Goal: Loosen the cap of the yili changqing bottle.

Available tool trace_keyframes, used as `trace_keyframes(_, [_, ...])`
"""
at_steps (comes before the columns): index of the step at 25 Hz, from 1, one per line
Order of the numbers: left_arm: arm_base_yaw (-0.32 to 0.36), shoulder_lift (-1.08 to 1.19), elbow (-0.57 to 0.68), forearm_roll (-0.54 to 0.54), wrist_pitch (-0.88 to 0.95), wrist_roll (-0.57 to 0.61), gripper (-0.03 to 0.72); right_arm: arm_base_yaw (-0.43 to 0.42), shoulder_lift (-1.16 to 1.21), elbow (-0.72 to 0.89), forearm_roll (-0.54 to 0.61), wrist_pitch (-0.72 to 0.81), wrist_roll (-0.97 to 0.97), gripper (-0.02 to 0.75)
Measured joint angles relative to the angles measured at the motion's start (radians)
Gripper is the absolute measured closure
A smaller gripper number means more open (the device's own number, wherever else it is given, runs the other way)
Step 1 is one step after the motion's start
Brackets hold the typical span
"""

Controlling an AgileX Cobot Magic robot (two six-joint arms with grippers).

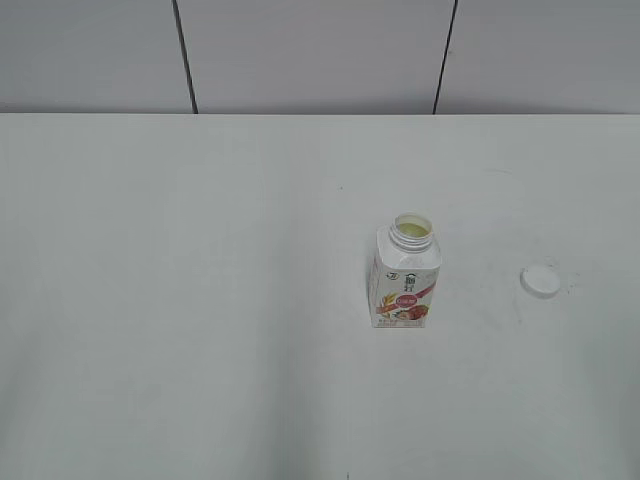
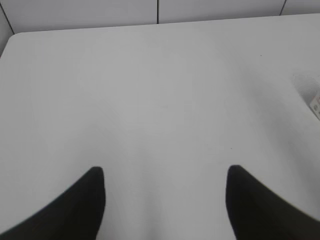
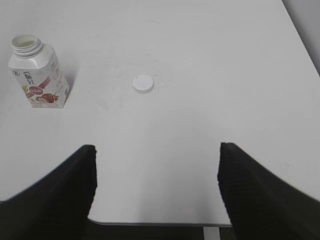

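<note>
Right end effector (image 3: 156,172) fingers apart, empty, above table (image 1: 200,300) edge; left end effector (image 2: 165,195) likewise; cap (image 1: 541,281) off bottle (image 1: 405,280).

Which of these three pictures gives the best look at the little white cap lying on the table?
The right wrist view: the cap lies near the middle, whole and unobstructed, apart from the open bottle. The exterior view shows it too, but smaller, near the right edge. The left wrist view does not show it.
</note>
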Motion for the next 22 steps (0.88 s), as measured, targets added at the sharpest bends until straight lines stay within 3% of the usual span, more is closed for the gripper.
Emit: trace_keyframes(22, [0.0, 0.0, 0.0, -0.023, 0.0, -0.001, 0.219, 0.0, 0.0, 0.003, -0.018, -0.003, 0.055, 0.144])
